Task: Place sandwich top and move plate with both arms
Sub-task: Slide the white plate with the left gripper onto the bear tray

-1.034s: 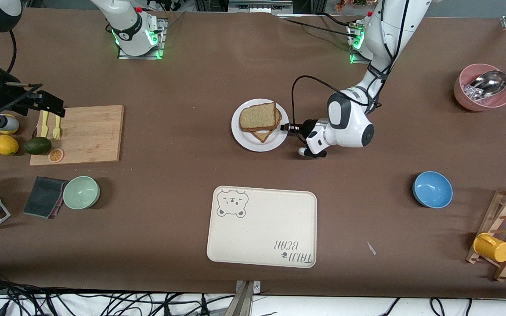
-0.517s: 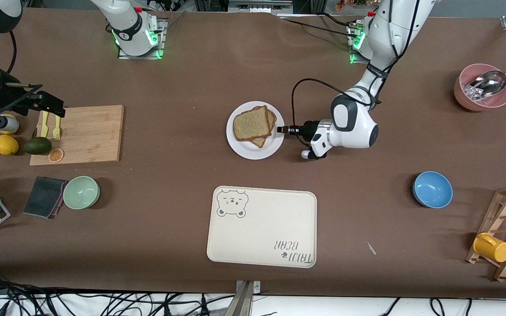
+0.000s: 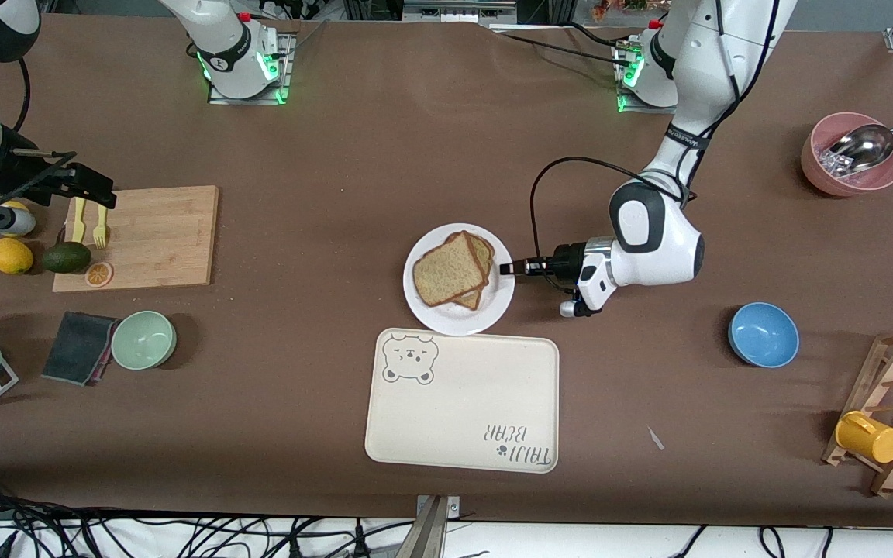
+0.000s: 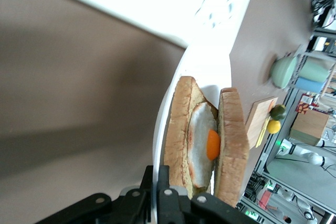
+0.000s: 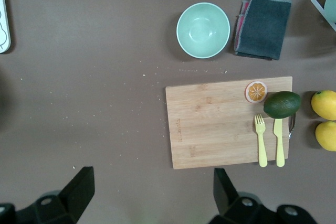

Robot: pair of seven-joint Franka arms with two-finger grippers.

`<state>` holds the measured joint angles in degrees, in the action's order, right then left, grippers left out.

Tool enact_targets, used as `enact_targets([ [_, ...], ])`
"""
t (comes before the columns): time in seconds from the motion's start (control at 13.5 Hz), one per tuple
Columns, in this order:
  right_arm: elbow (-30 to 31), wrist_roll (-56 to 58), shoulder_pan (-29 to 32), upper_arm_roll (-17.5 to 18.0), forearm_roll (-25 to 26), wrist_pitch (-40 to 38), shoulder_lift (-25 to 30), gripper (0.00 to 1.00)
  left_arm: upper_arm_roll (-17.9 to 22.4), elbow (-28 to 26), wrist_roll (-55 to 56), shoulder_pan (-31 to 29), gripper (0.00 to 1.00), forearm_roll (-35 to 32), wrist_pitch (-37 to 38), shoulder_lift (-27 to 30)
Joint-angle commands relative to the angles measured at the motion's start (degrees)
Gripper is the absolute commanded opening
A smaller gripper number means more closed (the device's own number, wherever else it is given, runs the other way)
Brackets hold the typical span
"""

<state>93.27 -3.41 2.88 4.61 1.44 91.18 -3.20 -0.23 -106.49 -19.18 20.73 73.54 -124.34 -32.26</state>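
Sandwich top (image 3: 441, 270) caps the egg slice on the white plate (image 3: 431, 317) — left claw (image 3: 510, 268) pinches its rim, just beside the bear-printed tray (image 3: 462, 403); right claw (image 5: 149, 192) gapes wide above the bench (image 3: 338, 155).

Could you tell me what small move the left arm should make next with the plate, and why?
Probably keep drawing the plate toward the tray. The left gripper is shut on the plate's rim, the sandwich top already sits on the egg slice, and the plate lies just short of the tray's edge. The right gripper waits open above the cutting board.
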Motion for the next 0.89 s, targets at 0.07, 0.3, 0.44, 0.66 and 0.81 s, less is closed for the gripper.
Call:
enact_targets([
  [0.07,0.4,0.5,0.3,0.0,-0.1,-0.1,0.6,1.0,0.2,6.5,0.0,-0.7,0.0,6.7,0.4,-1.8],
  [0.3,0.4,0.5,0.3,0.0,-0.1,-0.1,0.6,1.0,1.0,11.6,-2.9,-1.0,0.0,9.2,0.7,-5.2],
  [0.44,0.4,0.5,0.3,0.0,-0.1,-0.1,0.6,1.0,1.3,16.6,-7.6,-2.3,0.0,10.6,2.8,-9.0],
  [0.66,0.4,0.5,0.3,0.0,-0.1,-0.1,0.6,1.0,1.5,25.3,-10.1,-3.3,0.0,10.5,3.2,-15.0],
  [0.81,0.4,0.5,0.3,0.0,-0.1,-0.1,0.6,1.0,1.8,29.5,-13.6,-3.5,0.0,10.9,3.2,-19.0],
])
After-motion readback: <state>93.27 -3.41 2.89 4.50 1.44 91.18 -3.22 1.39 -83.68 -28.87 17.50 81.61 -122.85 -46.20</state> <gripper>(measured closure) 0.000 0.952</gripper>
